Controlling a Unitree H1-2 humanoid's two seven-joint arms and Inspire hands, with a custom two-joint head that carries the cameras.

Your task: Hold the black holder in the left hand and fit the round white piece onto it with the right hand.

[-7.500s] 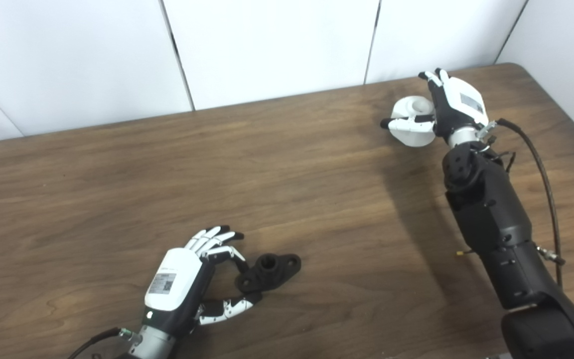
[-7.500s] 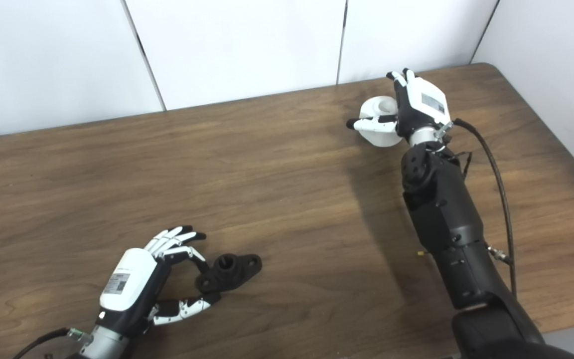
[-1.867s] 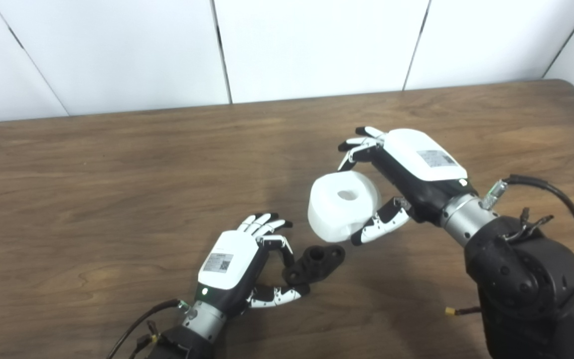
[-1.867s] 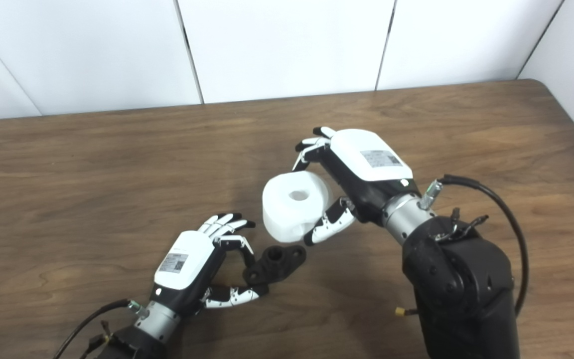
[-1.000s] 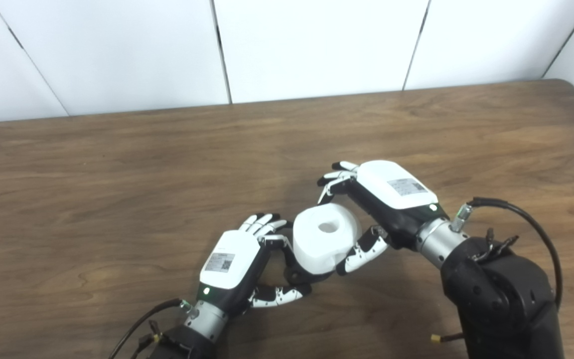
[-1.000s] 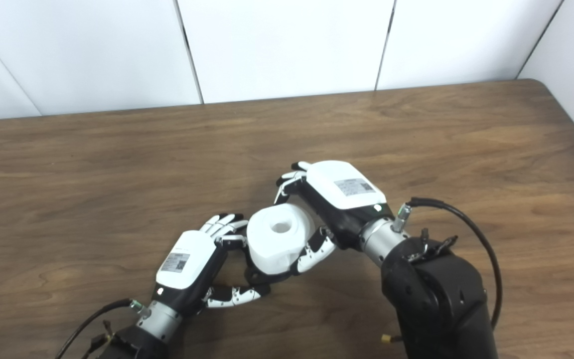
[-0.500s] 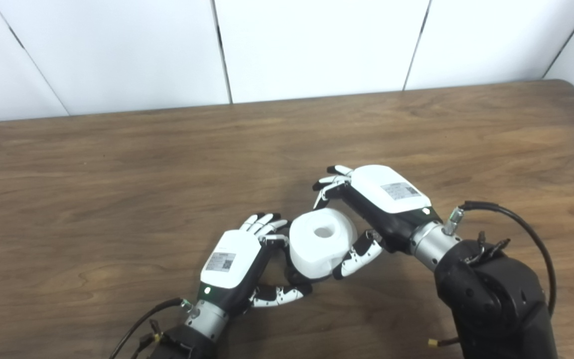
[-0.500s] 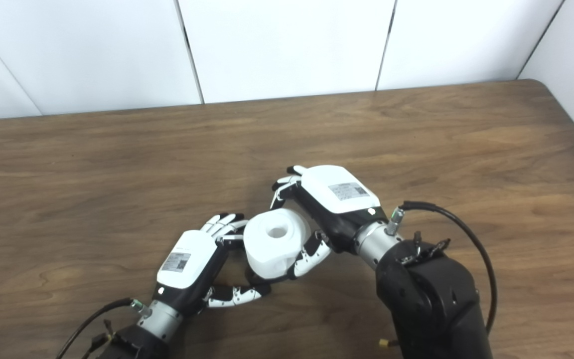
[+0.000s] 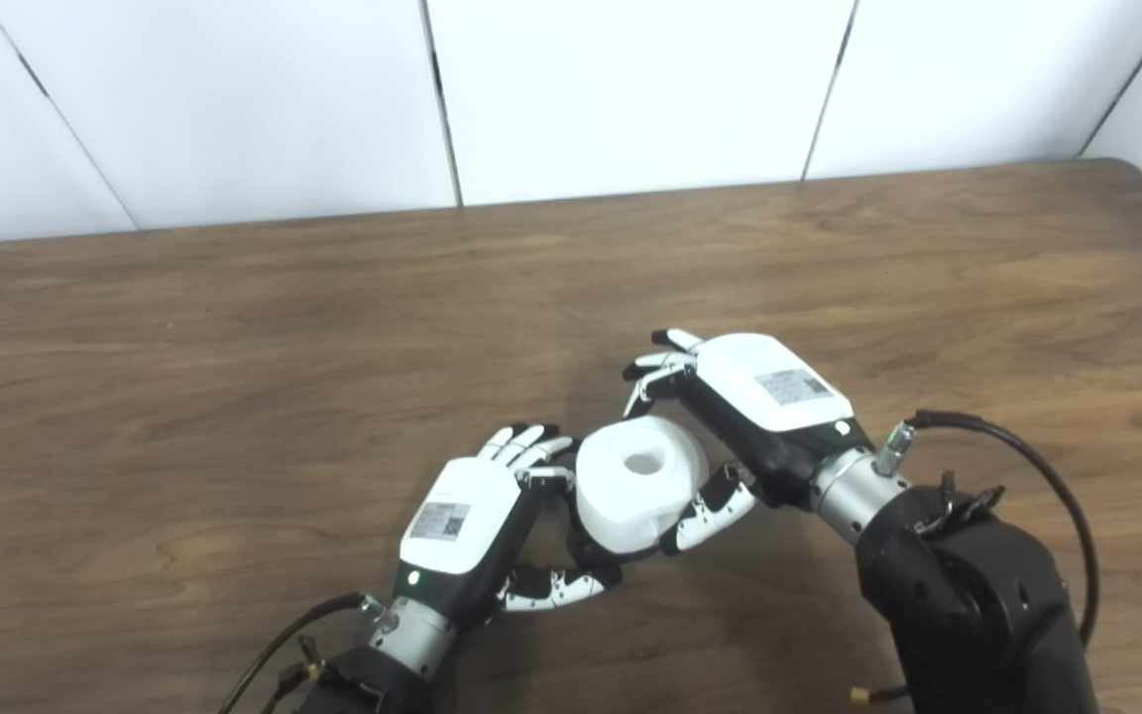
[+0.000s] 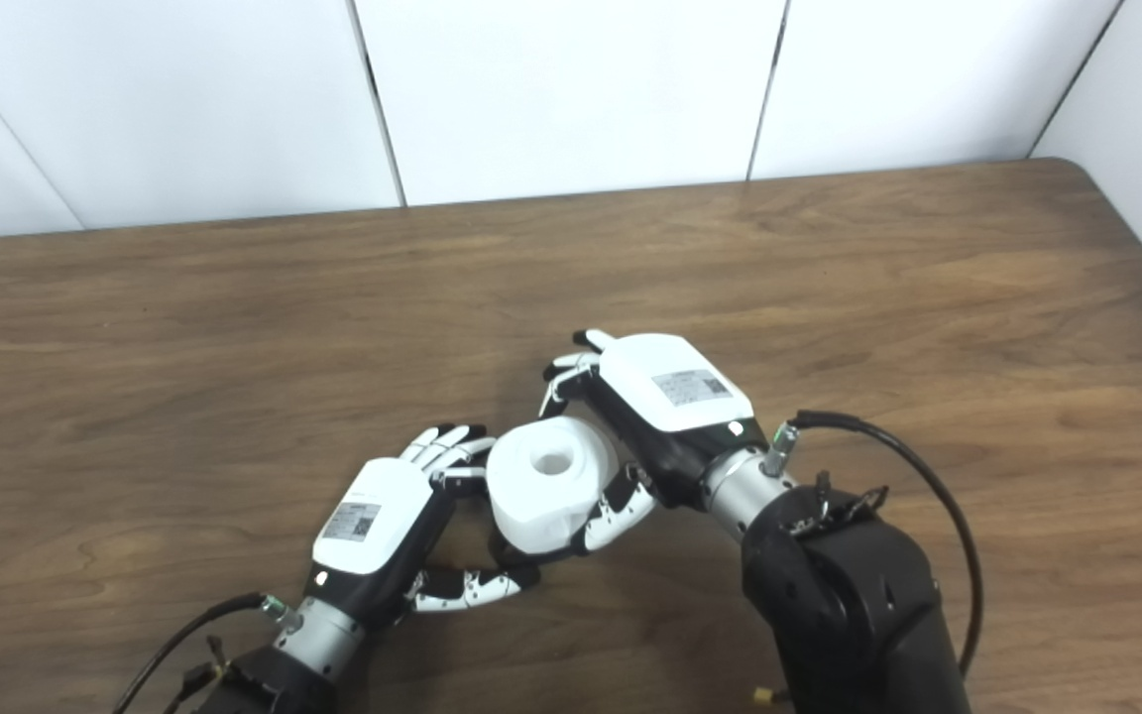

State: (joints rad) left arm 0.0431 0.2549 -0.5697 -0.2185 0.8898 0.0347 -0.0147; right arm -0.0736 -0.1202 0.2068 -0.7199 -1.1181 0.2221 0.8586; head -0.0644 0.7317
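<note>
Lower centre of frame: round white piece (image 10: 551,481), bore facing up, sits over the black holder (image 10: 510,551), of which only a dark edge shows beneath. Right hand (image 10: 655,421) is closed around the piece from the right. Left hand (image 10: 388,540) pinches the holder from the left, on the wooden table (image 10: 184,327).

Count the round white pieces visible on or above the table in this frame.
1. The round white piece sits over the black holder near the table's front middle, between the left hand and right hand. None hidden, seemingly.
</note>
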